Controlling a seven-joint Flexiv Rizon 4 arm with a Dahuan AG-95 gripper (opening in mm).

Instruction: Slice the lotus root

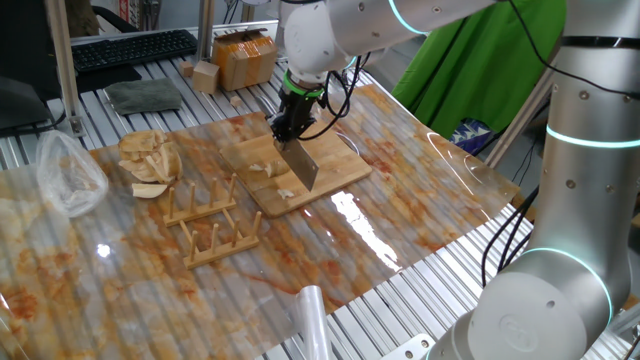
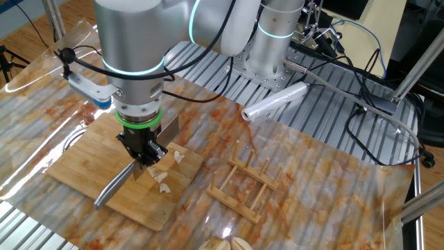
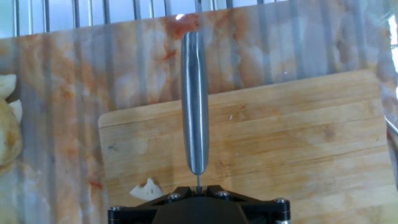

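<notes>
My gripper (image 1: 290, 118) is shut on a steel knife (image 1: 303, 163) and holds it over the bamboo board (image 1: 340, 165). The blade slants down onto the board. Small pale lotus root bits (image 1: 266, 168) lie on the board just left of the blade, with more (image 1: 287, 190) by its tip. In the other fixed view the gripper (image 2: 146, 158) stands over the board (image 2: 76, 163), the knife handle (image 2: 114, 186) sticks out to the front left, and lotus root bits (image 2: 162, 178) lie beside it. In the hand view the handle (image 3: 194, 106) runs straight away from the gripper (image 3: 198, 186), and one lotus root bit (image 3: 146, 190) lies lower left.
A heap of tan curved slices (image 1: 150, 160) lies left of the board. A wooden rack stands in front of it. A plastic bag (image 1: 65, 175) is at far left, a wooden cube (image 1: 207, 75) and a box (image 1: 245, 58) behind, a plastic roll (image 1: 310, 320) at the front.
</notes>
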